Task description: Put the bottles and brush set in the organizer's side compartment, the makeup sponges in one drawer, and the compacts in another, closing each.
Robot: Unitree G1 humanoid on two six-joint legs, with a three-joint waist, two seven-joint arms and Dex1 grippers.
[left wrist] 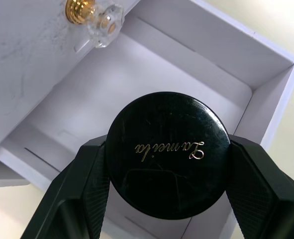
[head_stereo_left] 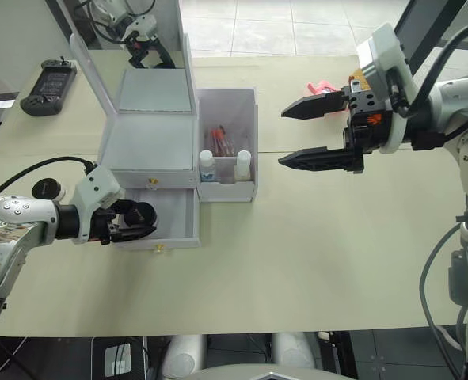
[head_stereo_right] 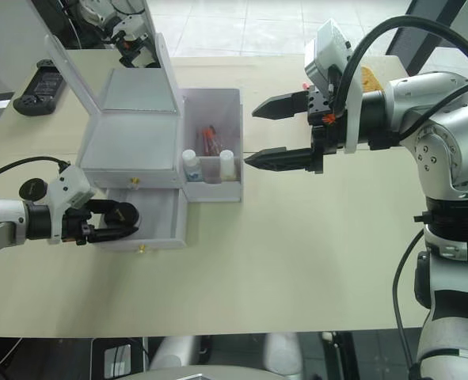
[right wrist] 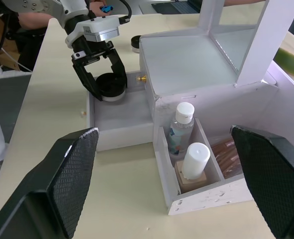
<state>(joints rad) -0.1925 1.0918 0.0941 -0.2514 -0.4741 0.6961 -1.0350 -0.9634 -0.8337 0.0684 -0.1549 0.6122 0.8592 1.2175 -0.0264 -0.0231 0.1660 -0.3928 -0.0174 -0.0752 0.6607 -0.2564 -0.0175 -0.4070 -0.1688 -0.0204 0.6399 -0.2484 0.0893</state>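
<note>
Left gripper (head_stereo_left: 138, 220): closed on a compact (left wrist: 167, 154), one black finger on each side of its round black lid. It hangs over the open lower drawer (head_stereo_left: 176, 229); the left wrist view has the compact above the drawer's bare white floor, gold script across its lid.
Right gripper (head_stereo_left: 301, 134): fingers spread wide and holding nothing, above the desk (head_stereo_left: 313, 253) to the right of the organizer (head_stereo_left: 150, 142), tips pointing toward the side compartment (head_stereo_left: 227, 107).
Organizer: stands in the far left part of the desk, mirror lid (head_stereo_left: 156, 75) raised. The upper drawer is shut, with its gold knob (left wrist: 81, 9) at the front; the lower drawer is pulled out toward the near edge.
Side compartment: forms the organizer's right side. The two bottles stand upright at its low front wall, the clear bottle (right wrist: 180, 127) with the blue label on the left, the cream-beige bottle (right wrist: 194, 164) on the right, both in one narrow section. The brush set (head_stereo_left: 220, 141) lies behind them in the deeper part, pink-orange handles visible through the bag.
Second compact (head_stereo_left: 47, 190): lies flat on the desk by the left edge, just left of the left gripper and apart from the organizer.
Controller (head_stereo_left: 48, 77): a dark handheld device near the far left corner of the desk.
Pink object (head_stereo_left: 319, 85): partly hidden behind the right gripper, near the desk's far edge; too little shows to identify it.
</note>
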